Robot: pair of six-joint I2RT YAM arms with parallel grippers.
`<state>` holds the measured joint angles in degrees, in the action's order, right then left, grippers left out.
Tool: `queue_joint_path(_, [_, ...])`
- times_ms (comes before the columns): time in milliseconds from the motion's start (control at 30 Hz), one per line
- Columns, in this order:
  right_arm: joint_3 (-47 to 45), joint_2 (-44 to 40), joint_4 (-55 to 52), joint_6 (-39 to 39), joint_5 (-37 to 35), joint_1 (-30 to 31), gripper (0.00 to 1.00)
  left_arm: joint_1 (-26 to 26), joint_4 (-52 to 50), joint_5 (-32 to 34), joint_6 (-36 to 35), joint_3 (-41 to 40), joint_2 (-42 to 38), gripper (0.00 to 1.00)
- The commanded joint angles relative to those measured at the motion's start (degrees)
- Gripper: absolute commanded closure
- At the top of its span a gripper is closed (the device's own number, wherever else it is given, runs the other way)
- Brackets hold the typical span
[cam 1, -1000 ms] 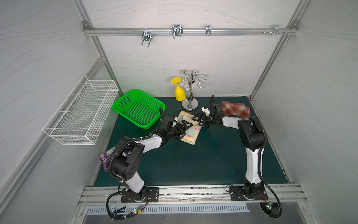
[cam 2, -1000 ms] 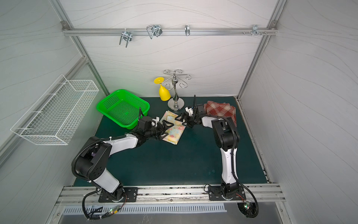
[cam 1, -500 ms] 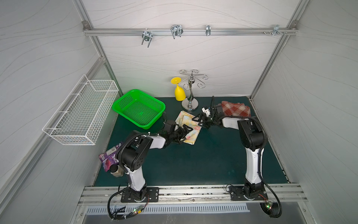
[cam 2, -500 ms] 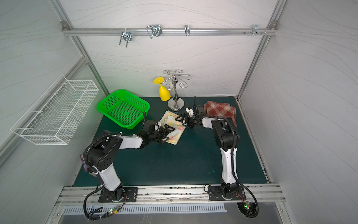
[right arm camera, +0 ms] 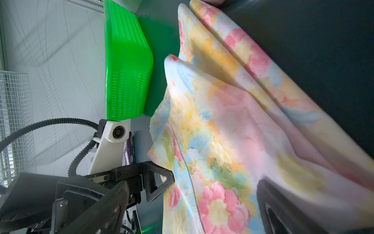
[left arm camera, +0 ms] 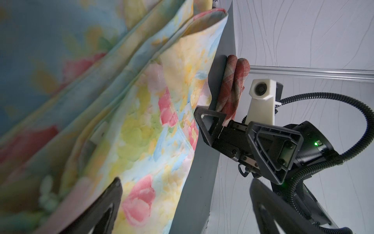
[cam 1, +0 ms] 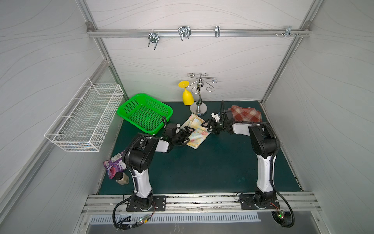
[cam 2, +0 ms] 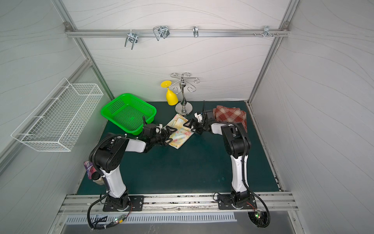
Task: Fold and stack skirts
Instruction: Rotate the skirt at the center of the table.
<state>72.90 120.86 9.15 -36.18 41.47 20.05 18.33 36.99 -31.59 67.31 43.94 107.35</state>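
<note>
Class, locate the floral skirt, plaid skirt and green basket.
floral skirt [cam 1: 197,136], in a top view, flat middle.
plaid skirt [cam 1: 245,113], in a top view, folded top.
green basket [cam 1: 146,116], in a top view, bare floor.

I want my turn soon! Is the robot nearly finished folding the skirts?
About halfway, it seems. Done: the plaid skirt looks folded, lying at the back of the mat. In hand: the left gripper and right gripper sit open at opposite edges of the floral skirt, which is creased but not neatly folded; neither grips it. Left: finish folding it, then stack the two skirts, which lie apart.
</note>
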Motion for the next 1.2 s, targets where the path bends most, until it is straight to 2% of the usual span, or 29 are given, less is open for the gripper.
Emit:
queue_joint_path(0, [-3.1, -2.1, -3.4, 0.1, -4.1, 0.5, 0.01, -1.8, -6.5, 2.8, -0.9, 0.1, 3.5, 0.01])
queue_joint_path(167, [-6.6, -5.4, -4.8, 0.0, -7.5, 1.5, 0.01, -2.9, -9.0, 3.1, -1.9, 2.1, 3.4, 0.01])
queue_joint_path(333, [-8.6, -8.1, -5.5, 0.0, -8.9, 2.5, 0.01, -3.4, -18.1, 3.7, -5.4, 7.4, 3.3, 0.01])
queue_joint_path(767, [-7.0, -19.4, -8.4, 4.7, -12.2, 5.9, 0.01, -3.7, -33.6, 7.3, -14.0, 15.5, -3.3, 0.01])
queue_joint_path(933, [0.9, -14.2, -11.6, 7.6, -8.8, 5.4, 0.01, -3.6, -34.4, 4.4, -14.0, 16.5, -7.4, 0.01])
queue_joint_path(1167, [6.3, -7.2, -11.4, 7.9, -5.1, 5.1, 0.01, -1.5, -29.4, -0.7, -10.3, 12.5, -13.8, 0.01])
